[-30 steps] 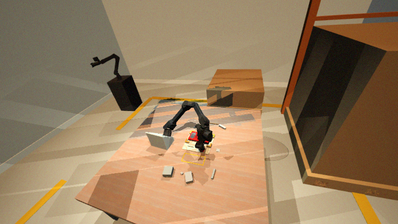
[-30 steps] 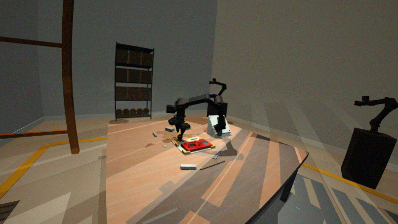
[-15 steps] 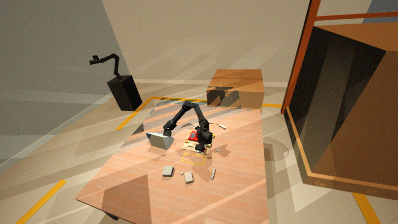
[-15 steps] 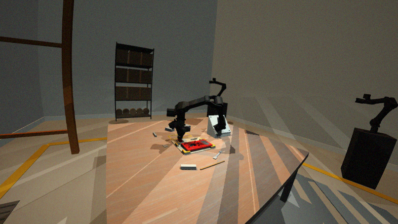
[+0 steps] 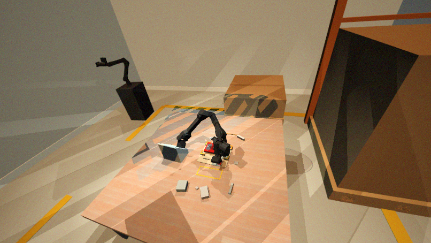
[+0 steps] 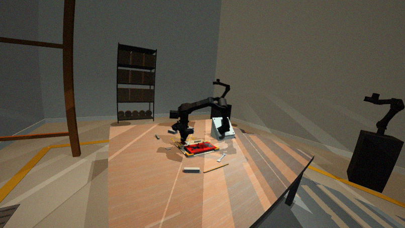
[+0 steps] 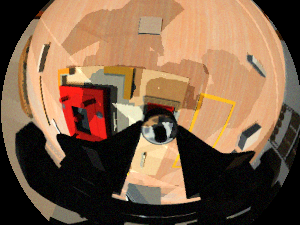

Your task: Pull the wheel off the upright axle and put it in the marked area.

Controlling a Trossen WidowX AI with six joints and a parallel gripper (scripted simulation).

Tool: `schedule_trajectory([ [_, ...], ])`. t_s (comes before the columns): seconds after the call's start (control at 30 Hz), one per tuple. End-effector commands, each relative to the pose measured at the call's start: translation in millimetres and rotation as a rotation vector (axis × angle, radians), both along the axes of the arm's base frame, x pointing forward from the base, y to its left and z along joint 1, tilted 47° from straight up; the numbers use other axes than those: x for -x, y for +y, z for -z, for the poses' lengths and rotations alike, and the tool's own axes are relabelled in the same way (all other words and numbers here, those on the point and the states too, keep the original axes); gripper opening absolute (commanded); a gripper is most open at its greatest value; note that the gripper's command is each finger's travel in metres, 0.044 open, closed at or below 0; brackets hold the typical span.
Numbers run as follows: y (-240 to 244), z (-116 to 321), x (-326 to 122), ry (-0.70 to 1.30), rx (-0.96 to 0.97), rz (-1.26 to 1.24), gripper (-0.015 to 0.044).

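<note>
My gripper (image 5: 215,159) (image 6: 183,139) (image 7: 159,126) is low over the front end of the tan fixture board (image 5: 204,158) and is shut on the wheel (image 7: 157,124), a small shiny grey round part between the two dark fingers in the wrist view. The axle is hidden under the wheel and fingers. In the top and exterior views the gripper hides the wheel. A red plate (image 5: 208,147) (image 6: 199,147) (image 7: 82,113) lies on the same board behind the gripper. The marked area, a yellow outline (image 5: 208,176) (image 7: 219,98), lies on the table just in front of the board.
Two grey blocks (image 5: 182,185) (image 5: 204,191) and a thin grey bar (image 5: 230,188) lie in front of the marked area. A grey block (image 6: 191,169), a stick (image 6: 215,167) and a small wrench (image 6: 221,157) lie beyond the board. The arm's wedge base (image 5: 172,151) stands to the left.
</note>
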State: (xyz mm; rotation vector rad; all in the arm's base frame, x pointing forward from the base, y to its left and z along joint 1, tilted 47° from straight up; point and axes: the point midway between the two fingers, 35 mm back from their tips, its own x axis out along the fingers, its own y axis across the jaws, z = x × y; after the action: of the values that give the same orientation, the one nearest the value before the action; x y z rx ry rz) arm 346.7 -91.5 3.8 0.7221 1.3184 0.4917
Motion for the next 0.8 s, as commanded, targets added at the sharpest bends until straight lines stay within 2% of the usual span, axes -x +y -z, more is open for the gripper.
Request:
schedule_trajectory([
  [0.0, -2.1, -1.3, 0.4, -0.003, 0.002, 0.000, 0.0000],
  [0.77, -7.5, -6.4, 1.7, -0.003, 0.002, 0.002, 0.0000],
])
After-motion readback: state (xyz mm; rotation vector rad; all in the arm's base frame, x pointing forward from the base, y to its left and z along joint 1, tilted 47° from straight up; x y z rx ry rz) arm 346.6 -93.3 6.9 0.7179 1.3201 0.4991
